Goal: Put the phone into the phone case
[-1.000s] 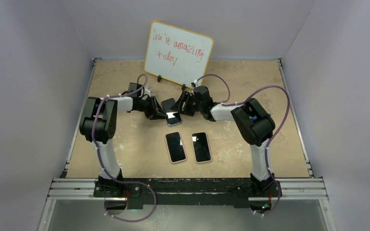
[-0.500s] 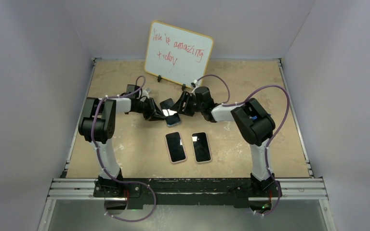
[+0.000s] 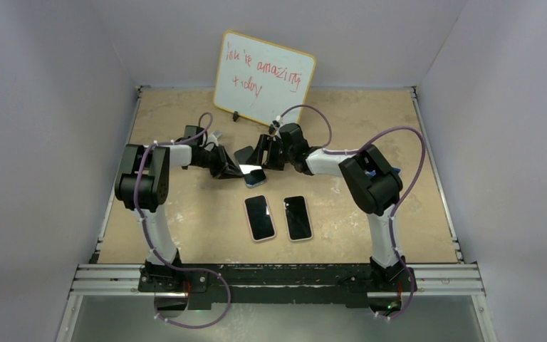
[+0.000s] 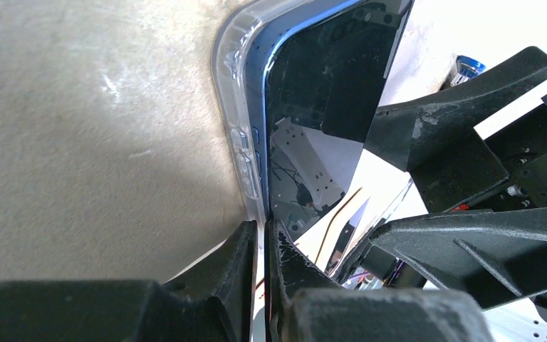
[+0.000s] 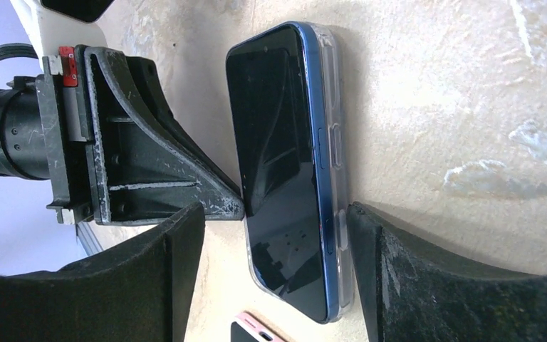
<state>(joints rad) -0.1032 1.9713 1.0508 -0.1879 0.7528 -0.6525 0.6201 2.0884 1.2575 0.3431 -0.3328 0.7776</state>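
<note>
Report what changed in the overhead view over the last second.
The right gripper and its wrist swung slightly left and away from the bases, jaws open astride the blue phone. The left gripper drew back slightly left, jaws pinching the clear phone case. The pink-cased phone, its neighbour and the whiteboard stayed put.

**A boxed-in robotics lab bench**

I work in a robotics lab cell. My table (image 3: 185, 214) is a scuffed tan board with plain pale walls (image 3: 43, 107) on three sides. My left arm (image 3: 146, 178) and right arm (image 3: 374, 182) are bolted to a metal rail (image 3: 278, 274) at its near edge, with purple cables (image 3: 399, 135) looped along them. A small whiteboard (image 3: 263, 78) with a red handwritten note leans against the far wall.
</note>
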